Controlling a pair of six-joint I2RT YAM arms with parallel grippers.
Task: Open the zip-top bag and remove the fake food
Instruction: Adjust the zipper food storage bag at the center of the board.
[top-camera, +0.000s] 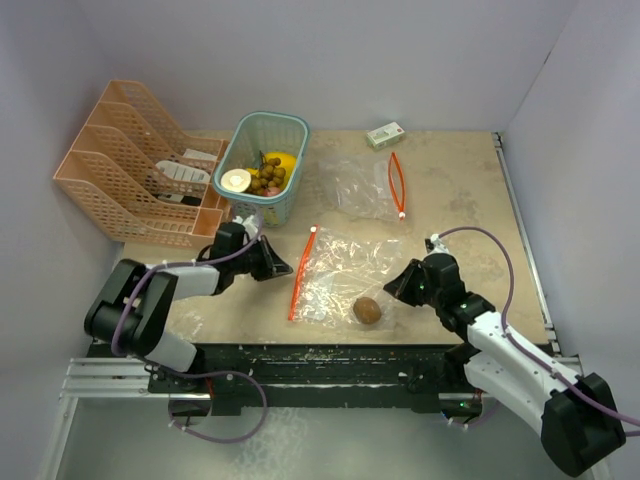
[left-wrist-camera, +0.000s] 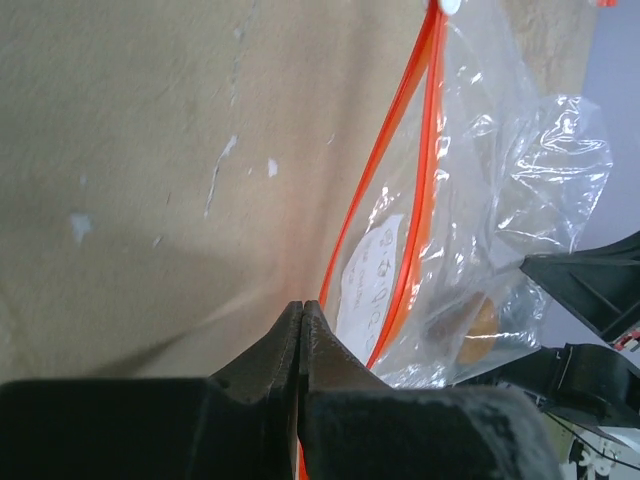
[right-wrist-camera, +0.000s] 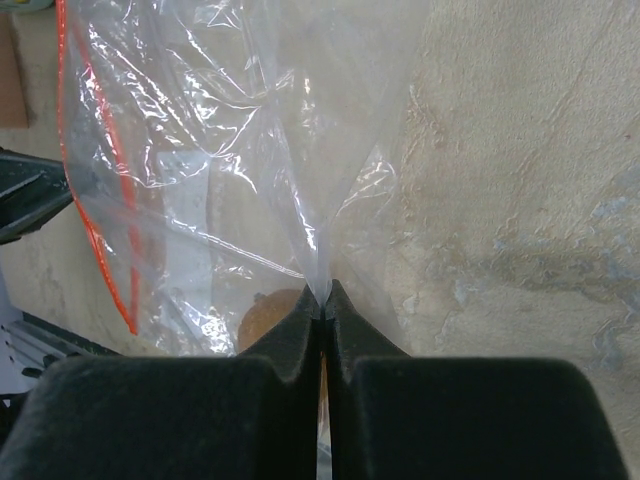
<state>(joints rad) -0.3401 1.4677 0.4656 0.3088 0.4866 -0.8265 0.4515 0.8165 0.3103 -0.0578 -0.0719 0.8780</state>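
Nearest us, one brown piece of fake food (top-camera: 367, 310) lies inside the zip-top bag (top-camera: 340, 262) on the desk (top-camera: 450, 200). The bag's orange zip strip (top-camera: 302, 275) runs near-to-far along its left edge, just beside our left hand (top-camera: 284, 268). Its fingers are together, but we cannot tell whether they nip the strip. Our right hand (right-wrist-camera: 325, 292) is clamped on the film opposite, as only its wrist view shows. Farther back, more pieces fill the basket (top-camera: 296, 128).

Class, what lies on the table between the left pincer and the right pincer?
The clear zip-top bag, with one brown fake food piece inside, fills the stretch from the left pincer to the right pincer; the top view shows it.
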